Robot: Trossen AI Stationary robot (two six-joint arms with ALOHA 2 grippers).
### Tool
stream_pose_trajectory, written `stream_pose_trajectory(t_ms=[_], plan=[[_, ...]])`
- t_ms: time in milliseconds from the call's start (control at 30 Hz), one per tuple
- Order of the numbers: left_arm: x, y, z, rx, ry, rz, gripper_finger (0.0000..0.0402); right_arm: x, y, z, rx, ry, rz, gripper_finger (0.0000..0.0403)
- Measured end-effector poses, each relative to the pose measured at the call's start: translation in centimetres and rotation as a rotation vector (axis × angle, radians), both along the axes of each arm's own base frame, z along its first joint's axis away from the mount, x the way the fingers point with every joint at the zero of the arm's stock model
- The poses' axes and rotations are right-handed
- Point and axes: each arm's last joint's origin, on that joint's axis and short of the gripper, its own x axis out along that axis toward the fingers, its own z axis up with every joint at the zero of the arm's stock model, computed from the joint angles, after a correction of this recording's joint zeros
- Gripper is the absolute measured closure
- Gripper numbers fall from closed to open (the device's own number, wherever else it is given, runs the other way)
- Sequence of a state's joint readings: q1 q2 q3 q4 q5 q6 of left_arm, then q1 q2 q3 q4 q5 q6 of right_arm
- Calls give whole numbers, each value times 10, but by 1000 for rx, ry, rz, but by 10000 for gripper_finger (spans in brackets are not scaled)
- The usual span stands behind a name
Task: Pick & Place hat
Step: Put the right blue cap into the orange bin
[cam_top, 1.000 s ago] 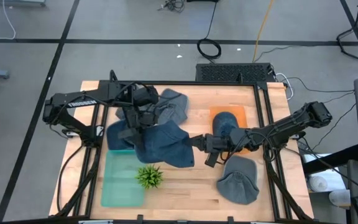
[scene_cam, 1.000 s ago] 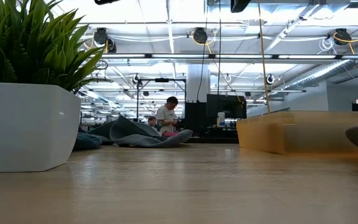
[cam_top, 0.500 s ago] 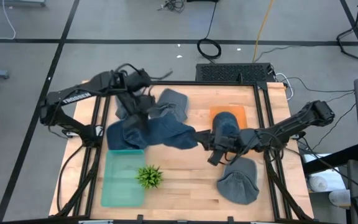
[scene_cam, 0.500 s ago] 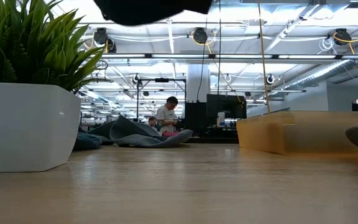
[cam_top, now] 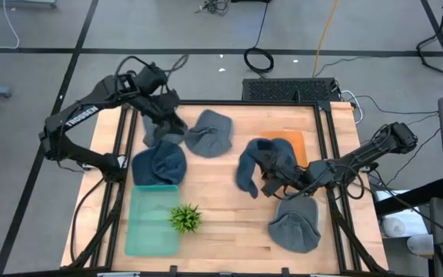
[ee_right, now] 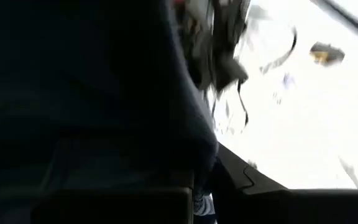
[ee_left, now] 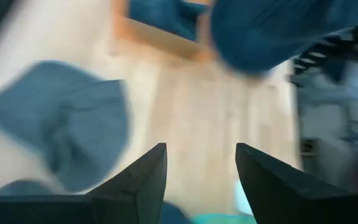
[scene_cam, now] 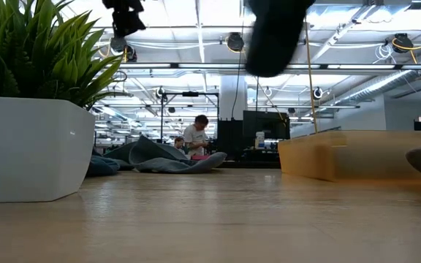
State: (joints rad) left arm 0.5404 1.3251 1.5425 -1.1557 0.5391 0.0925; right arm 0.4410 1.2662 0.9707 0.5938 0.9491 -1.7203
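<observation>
Soft matt knitted cloth hat (cam_top: pixel 246 171), pale smooth wood table (cam_top: pixel 221 223), translucent green plastic tray (cam_top: pixel 146 231)

White lettering reading "TROSSEN" runs along the left arm (cam_top: pixel 81 117) in the high view. No other text, label or number can be read anywhere.

left claw (cam_top: pixel 177 121) raised over table's far-left, fingers parted; right claw (cam_top: pixel 264 183) mid-table, clamped closed, arm stretched inward.

wooden table (cam_top: pixel 221 219) carries hats (cam_top: pixel 210 132), green tray (cam_top: pixel 148 227), orange tray (cam_top: pixel 292 142), plant (cam_top: pixel 184 218).
</observation>
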Motion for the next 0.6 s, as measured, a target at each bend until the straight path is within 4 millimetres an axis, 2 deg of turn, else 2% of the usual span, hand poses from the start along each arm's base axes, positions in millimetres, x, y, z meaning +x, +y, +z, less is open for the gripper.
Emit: stream_pose_trajectory(t_ms=[133, 333, 600], plan=[[-3, 6, -1, 19, 12, 37, 198, -7, -4, 3, 53, -10, -144, 393], [-3, 7, -1, 25, 12, 36, 208, -15, -7, 11, 106, -58, -157, 393], [-5, 6, -2, 5, 35, 42, 205, -31, -37, 28, 217, -179, -273, 393]])
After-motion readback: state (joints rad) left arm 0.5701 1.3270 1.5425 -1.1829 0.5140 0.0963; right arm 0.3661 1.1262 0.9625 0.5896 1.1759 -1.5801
